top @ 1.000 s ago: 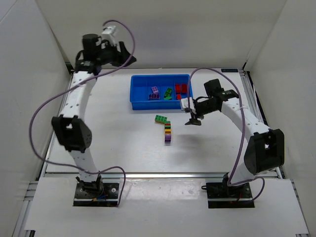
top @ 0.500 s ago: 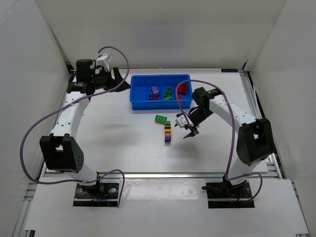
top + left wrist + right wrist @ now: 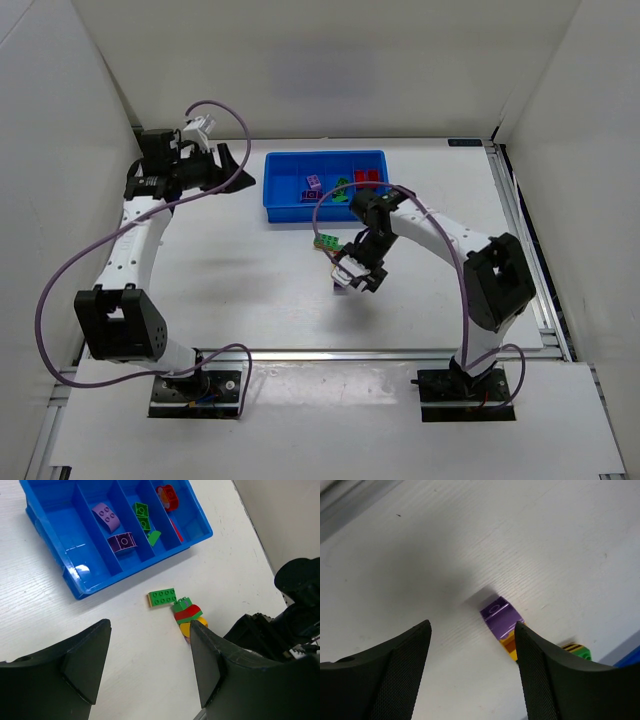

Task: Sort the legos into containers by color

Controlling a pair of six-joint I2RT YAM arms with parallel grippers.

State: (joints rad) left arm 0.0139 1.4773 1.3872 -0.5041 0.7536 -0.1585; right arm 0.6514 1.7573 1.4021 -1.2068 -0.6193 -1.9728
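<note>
L gripper hangs far left, beside the tray's left end, fingers spread wide w/ nothing between them. It is well apart from any brick.

Blue tray sits at the back of the surface. Its 4 compts, left to right:
- Leftmost compt: bare.
- 2nd: two purple bricks.
- 3rd: green bricks, approx three.
- 4th: red pieces. Exact count is hard to tell.

So purple, green and red are already started. No yellow is in the tray yet, and the bare compt is prob. meant for it.

Still out on the surface, just in front of the tray:
- A loose flat green brick.
- Touching it or just beside it, a stuck-together column of mixed bricks.

From the L wrist cam the column shows green, red and yellow. From the R wrist cam its near end is a purple brick, then orange/yellow, and the rest is hidden behind the finger.

R gripper hovers right over that purple end, fingers apart and holding nothing. It looks lined up to close on it.

Est. progress: a bit over half. Left to do: the loose green, plus the column, which has to be pulled apart before its colours can be split up. That prob. needs both arms, or one brick pinned against the surface.
</note>
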